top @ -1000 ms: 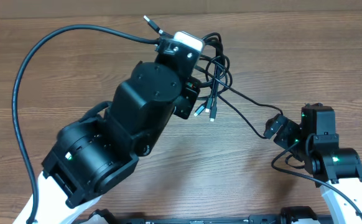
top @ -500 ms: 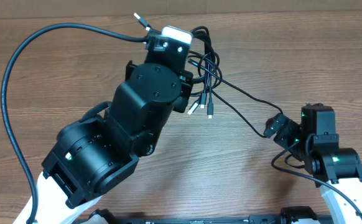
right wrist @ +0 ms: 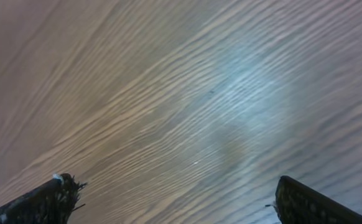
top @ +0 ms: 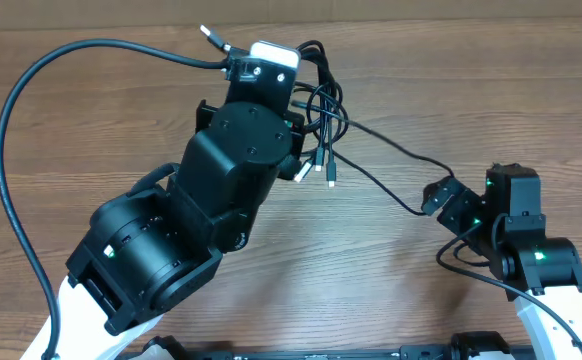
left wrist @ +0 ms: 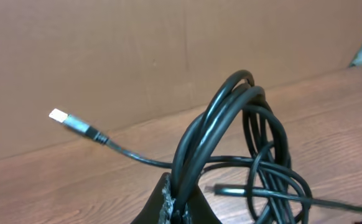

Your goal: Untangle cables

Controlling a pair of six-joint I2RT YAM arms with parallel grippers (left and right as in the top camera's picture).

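Note:
The cables are a tangled bundle of thin black cords at the far middle of the table. My left gripper is shut on several looped strands of the cables and holds them up. A silver-tipped plug sticks out to the left, also seen from overhead. Three more plug ends dangle below the bundle. One cord runs right to my right gripper and loops back to the bundle. In the right wrist view the right gripper is open wide, with only table between its fingers.
The left arm's thick black cable arcs over the left side of the wooden table. A brown cardboard wall stands behind the table's far edge. The left arm's body covers the table's middle left.
My left gripper has carried the cable bundle farther back and to the left. The dangling plugs moved with it and the cord toward the right gripper has drawn straighter. The right arm has barely moved.

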